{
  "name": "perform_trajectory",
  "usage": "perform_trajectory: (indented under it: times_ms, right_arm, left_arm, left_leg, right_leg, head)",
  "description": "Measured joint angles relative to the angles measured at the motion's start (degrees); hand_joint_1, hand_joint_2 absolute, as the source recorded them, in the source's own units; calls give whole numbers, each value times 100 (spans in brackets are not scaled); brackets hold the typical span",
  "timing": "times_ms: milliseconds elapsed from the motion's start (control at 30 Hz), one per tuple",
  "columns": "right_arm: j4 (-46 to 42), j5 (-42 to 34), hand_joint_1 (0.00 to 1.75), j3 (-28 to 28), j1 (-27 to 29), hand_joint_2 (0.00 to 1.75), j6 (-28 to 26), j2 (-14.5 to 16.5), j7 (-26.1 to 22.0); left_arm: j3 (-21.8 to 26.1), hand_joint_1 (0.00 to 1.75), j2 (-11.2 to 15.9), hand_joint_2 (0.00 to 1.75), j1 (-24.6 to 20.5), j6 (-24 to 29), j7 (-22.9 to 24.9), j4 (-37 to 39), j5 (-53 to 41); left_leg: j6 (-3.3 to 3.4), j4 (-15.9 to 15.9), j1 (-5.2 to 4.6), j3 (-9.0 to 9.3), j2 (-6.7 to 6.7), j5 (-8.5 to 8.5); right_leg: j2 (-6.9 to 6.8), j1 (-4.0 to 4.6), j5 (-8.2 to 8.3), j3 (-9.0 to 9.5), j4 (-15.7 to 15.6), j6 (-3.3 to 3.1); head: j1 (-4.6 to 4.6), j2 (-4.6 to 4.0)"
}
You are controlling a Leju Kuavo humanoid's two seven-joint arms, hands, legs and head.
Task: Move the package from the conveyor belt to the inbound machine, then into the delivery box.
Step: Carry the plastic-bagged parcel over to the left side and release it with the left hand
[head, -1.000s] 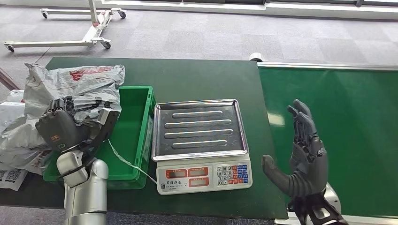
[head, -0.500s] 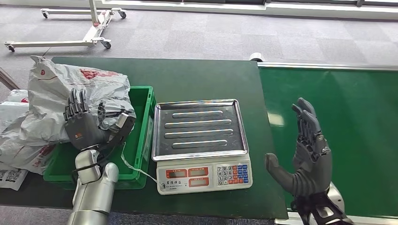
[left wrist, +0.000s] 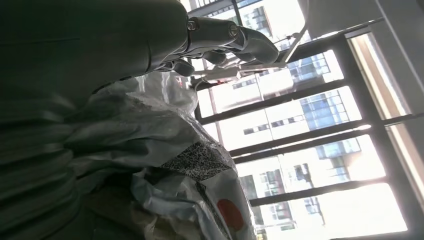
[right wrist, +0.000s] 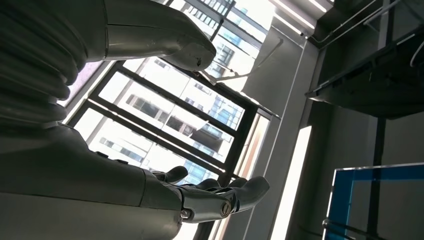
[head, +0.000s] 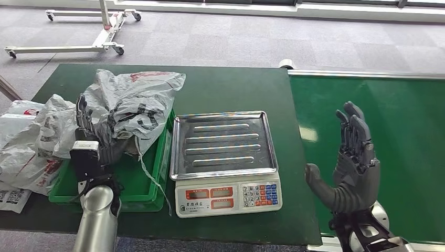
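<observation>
You are looking at the left hand [head: 90, 137] standing upright over the green delivery box [head: 137, 181], its fingers close together and slightly curled, the grey package [head: 137, 105] lying against its palm side. Which fingers are gripping the film, you cannot tell. The package is held up in the air above the box; in the left wrist view its crumpled film [left wrist: 165, 165] is sitting just beside the hand [left wrist: 100, 45]. The right hand [head: 350, 170] is hovering over the conveyor belt [head: 399, 110], fingers spread wide and holding nothing. The inbound machine [head: 225, 160], a scale with a steel tray, is standing between box and belt. More grey bags [head: 23, 142] are lying left of the box.
</observation>
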Motion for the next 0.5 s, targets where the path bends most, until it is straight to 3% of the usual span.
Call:
perform_trajectory:
  times_ms: [300, 500]
  right_arm:
    - [58, -22, 0, -7, -1, 175, -31, 0, 1]
    - [78, -6, 0, -37, -1, 175, 18, 0, 0]
  left_arm:
    - [-259, 0, -5, 175, 560, -550, -320, -1124, 734]
    - [-453, 0, -2, 175, 760, -452, -339, -1632, 608]
  left_leg:
    - [-3, 0, 0, -3, 0, -8]
    - [-3, 0, 0, -3, -1, -8]
  right_leg:
    - [0, 0, -7, -6, 0, -3]
    - [-1, 0, -7, -5, 0, -3]
  head:
    - [-1, 0]
    - [0, 0]
